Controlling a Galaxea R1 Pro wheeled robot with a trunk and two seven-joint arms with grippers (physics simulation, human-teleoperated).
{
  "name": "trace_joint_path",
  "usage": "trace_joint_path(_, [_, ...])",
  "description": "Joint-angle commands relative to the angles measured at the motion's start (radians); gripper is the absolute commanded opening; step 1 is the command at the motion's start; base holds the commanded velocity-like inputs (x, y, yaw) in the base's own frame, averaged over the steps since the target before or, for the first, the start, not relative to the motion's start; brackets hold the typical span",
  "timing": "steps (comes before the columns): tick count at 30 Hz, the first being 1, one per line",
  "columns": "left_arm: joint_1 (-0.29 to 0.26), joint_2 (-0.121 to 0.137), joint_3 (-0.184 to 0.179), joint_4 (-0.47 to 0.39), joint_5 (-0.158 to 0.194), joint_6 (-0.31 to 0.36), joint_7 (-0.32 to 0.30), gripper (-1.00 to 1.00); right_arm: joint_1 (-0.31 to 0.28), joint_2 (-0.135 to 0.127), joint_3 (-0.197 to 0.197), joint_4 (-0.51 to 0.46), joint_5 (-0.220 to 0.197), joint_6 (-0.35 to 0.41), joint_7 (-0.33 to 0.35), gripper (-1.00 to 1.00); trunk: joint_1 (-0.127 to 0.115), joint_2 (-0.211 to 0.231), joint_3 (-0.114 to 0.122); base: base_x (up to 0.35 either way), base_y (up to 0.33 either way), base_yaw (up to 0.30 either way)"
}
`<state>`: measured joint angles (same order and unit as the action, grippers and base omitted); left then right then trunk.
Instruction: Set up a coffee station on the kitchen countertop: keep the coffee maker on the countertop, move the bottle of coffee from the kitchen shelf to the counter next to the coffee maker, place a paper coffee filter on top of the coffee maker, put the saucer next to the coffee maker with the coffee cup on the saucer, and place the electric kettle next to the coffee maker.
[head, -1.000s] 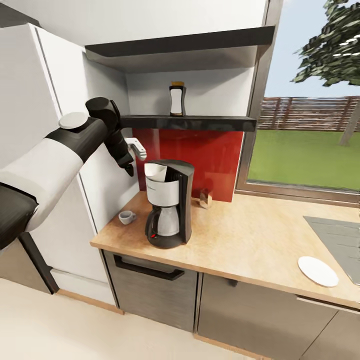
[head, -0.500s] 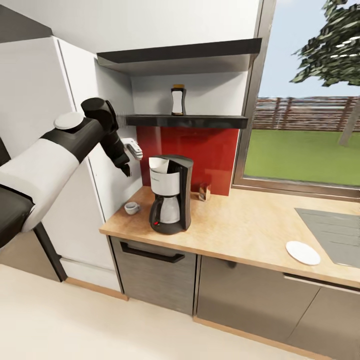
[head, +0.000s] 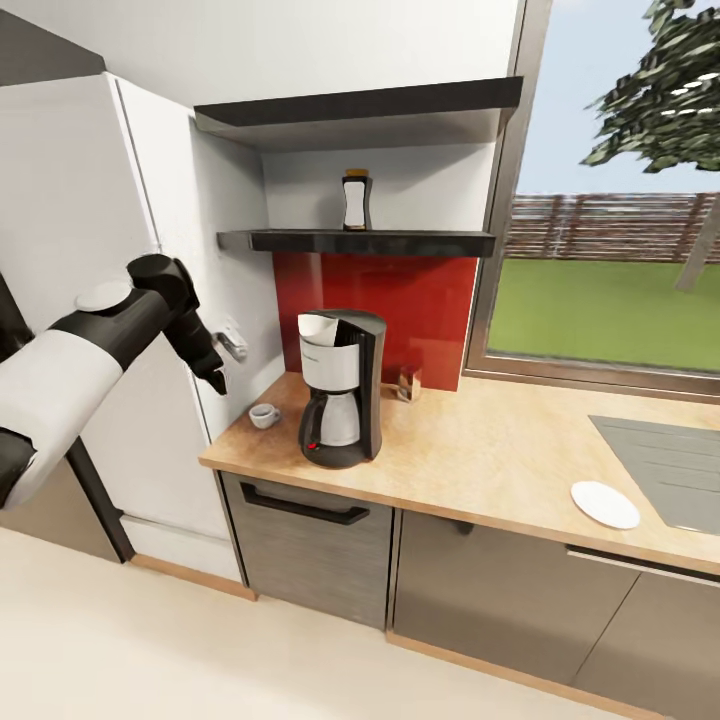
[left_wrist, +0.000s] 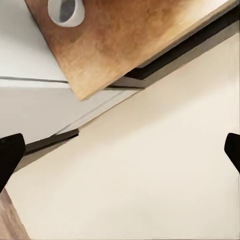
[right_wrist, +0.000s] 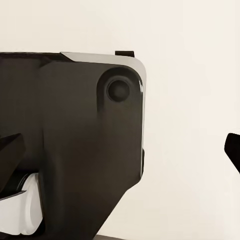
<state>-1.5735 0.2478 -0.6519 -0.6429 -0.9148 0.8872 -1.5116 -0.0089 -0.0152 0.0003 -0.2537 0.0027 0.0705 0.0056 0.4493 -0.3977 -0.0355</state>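
Left gripper (head: 228, 352) off the countertop's (head: 500, 460) left end, fingers spread wide, empty. Right gripper (right_wrist: 120, 150) also spread, empty.

Coffee cup (head: 264, 415) near left edge; coffee maker (head: 342, 400) beside it, filter (head: 318, 324) on top. Saucer (head: 604, 504) at front edge by sink.

Bottle of coffee (head: 356, 200) up on kitchen shelf (head: 360, 241).

Risk: reaching upward, the arm clips the maker and dislodges the filter.

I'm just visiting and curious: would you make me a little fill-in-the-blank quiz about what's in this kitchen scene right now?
1. The bottle of coffee stands on the kitchen ____.
2. The coffee cup sits on the countertop, to the ____ of the coffee maker in the head view.
3. The saucer lies near the countertop's front edge with ____ on it.
4. The backsplash behind the coffee maker is ____.

Missing words: shelf; left; nothing; red
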Motion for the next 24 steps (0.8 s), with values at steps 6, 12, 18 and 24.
trace_joint_path(6, [0.16,0.036,0.019,-0.075,0.041,-0.071,0.001,1.0,0.0,0.0,0.001,-0.003,0.0,0.006,0.001,1.0,0.001,-0.002,-0.002,0.0,0.0,0.0])
trace_joint_path(12, [0.274,0.04,0.132,-0.117,0.057,-0.13,0.006,1.0,0.0,0.001,0.001,-0.003,0.0,0.006,0.001,1.0,0.001,-0.002,-0.002,0.0,0.0,0.0])
trace_joint_path(18, [0.361,0.04,0.243,-0.142,0.058,-0.22,0.005,1.0,0.0,0.002,0.001,-0.003,0.0,0.006,0.001,1.0,0.001,-0.002,-0.002,0.0,0.0,0.0])
trace_joint_path(24, [0.456,0.06,0.286,-0.146,0.055,-0.242,0.006,1.0,0.0,0.003,0.001,-0.004,0.0,0.006,0.001,1.0,0.001,-0.002,-0.002,0.0,0.0,0.0])
